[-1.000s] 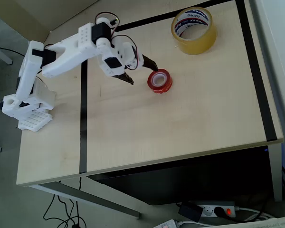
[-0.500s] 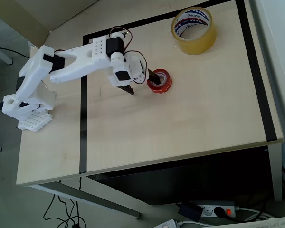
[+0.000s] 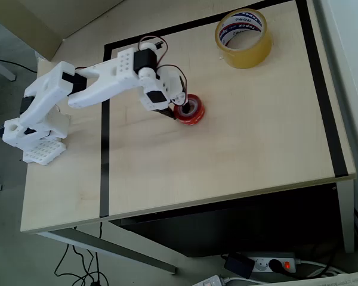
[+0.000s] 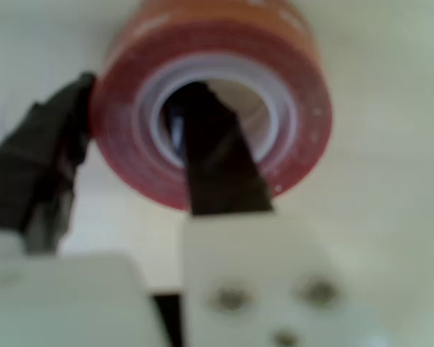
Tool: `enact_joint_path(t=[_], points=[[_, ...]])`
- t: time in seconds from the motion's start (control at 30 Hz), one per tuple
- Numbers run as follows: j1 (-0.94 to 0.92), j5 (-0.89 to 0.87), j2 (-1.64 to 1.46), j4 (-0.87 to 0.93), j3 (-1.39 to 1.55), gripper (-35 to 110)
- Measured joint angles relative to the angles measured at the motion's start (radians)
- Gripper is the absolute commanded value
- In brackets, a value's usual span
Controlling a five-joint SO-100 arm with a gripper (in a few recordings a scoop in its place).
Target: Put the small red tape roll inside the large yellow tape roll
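A: Arm pose? 
B: Overhead: white arm stretched right across the table (image 3: pixel 238 155), hand (image 3: pixel 174 109) down at the small red tape roll (image 3: pixel 190 109), mid-table. The large yellow tape roll (image 3: pixel 243 38) is well apart, top right.
A: Grip? 
B: Wrist view: one dark finger (image 4: pixel 217 155) inside the roll's white core, other finger outside its left wall. Straddling the wall; it's clamped.

Small tape roll (image 3: pixel 190 110) mid-table (image 3: pixel 238 155), gripper (image 3: pixel 174 111) at its left; large roll (image 3: pixel 243 38) far upper right.
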State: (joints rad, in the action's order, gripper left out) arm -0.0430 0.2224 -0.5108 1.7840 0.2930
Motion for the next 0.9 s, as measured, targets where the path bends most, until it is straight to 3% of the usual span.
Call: enact_joint_path(t=[0.3, 0.53, 0.9], points=[[0.057, 0.002, -0.002, -0.026, -0.411, 0], [0.135, 0.002, 0.000, -0.175, -0.436, 0], [0.244, 0.002, 0.000, -0.551, -0.314, 0]])
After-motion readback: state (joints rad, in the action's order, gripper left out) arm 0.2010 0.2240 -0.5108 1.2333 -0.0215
